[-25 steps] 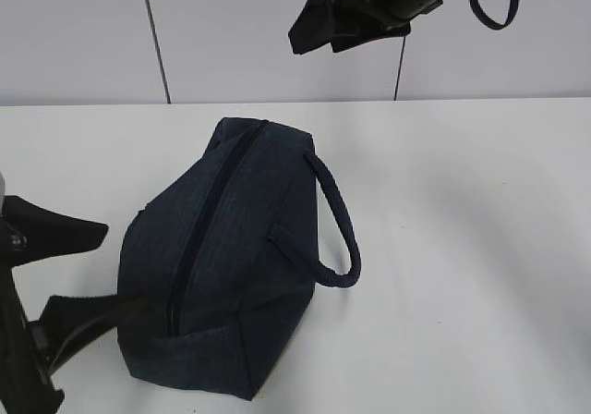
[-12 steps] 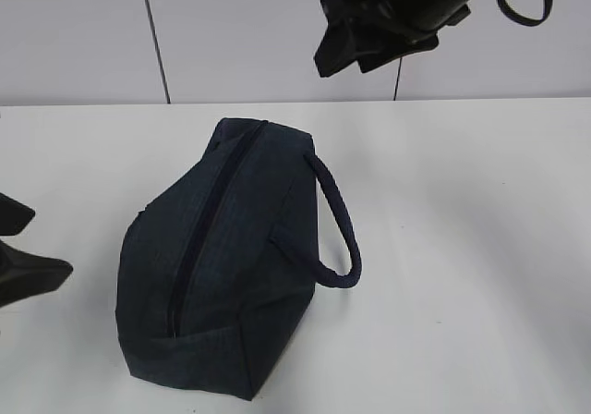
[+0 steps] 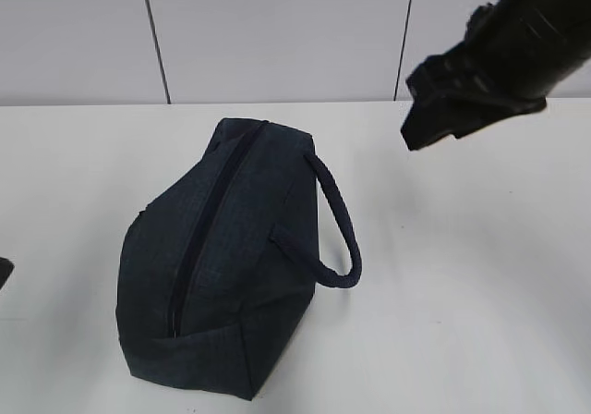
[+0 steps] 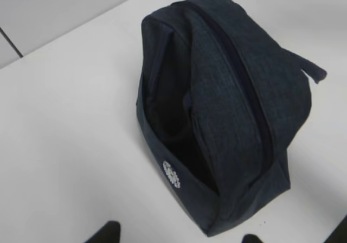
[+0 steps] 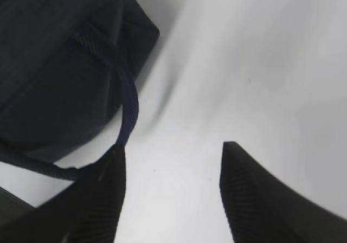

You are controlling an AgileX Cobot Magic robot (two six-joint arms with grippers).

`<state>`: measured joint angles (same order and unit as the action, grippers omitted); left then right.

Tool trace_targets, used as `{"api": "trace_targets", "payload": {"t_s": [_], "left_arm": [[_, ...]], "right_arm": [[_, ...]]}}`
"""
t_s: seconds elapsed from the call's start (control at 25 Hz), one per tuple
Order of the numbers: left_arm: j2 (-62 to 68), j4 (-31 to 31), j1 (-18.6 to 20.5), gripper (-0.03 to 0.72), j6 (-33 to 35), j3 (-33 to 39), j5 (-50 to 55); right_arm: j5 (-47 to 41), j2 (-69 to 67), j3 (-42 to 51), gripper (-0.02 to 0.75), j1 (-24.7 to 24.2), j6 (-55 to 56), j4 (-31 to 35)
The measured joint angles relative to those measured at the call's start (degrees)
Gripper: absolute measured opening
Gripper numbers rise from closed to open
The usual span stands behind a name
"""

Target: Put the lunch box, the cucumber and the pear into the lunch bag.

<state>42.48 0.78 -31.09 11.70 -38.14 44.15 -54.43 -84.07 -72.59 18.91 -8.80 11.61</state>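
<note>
Lying on the white table, the lunch bag rests near the left-centre of the exterior view, its mouth gaping open and its rolled loop handle arching out to the right. The right gripper hangs in the air above the table to the right of the bag, its two dark fingers spread apart with nothing between them; the handle sits just beside the left finger in the right wrist view. The left gripper shows only two dark tips at the bottom edge of the left wrist view, spread wide and holding nothing, with the bag's end panel and a small white emblem beyond them.
</note>
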Motion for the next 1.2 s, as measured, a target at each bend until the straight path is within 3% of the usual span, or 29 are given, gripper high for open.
{"api": "trace_targets", "payload": {"t_s": [0.44, 0.68, 1.0, 1.2], "left_arm": [[-13.71, -4.81, 0.00, 0.396, -1.09, 0.00, 9.33], [-20.40, -4.88, 0.00, 0.396, -3.09, 0.53, 14.77], [-30.80, -4.77, 0.00, 0.390, -3.79, 7.42, 19.06], [-38.70, -2.08, 0.00, 0.354, -8.24, 7.67, 19.45]], "right_arm": [[-2.12, 17.71, 18.38, 0.427, 0.00, 4.39, -8.87], [-3.72, 28.97, 25.87, 0.427, 0.07, 4.61, -9.87], [-6.61, 43.99, 33.40, 0.426, 0.07, 4.61, -11.11], [-7.11, 51.92, 36.70, 0.425, 0.07, 4.65, -11.27]]}}
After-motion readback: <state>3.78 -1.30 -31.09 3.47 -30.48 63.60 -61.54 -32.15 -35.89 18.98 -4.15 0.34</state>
